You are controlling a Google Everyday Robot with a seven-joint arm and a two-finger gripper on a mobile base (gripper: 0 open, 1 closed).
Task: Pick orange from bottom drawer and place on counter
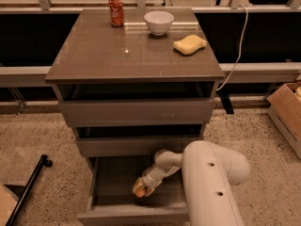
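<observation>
The bottom drawer (108, 185) is pulled open below the two upper drawers. My white arm reaches down into it from the lower right. My gripper (140, 189) is low inside the drawer, right at the orange (138, 191), which shows as a small orange patch between the fingers. The gripper appears closed around the orange, which is partly hidden by it. The counter (117, 55) is the glossy grey-brown top of the cabinet, well above the gripper.
On the counter stand a red soda can (116, 11), a white bowl (158, 22) and a yellow sponge (189, 44). A cardboard box (288, 114) sits on the floor at right, a black pole (28, 187) at lower left. A white cable (239, 46) hangs behind the cabinet.
</observation>
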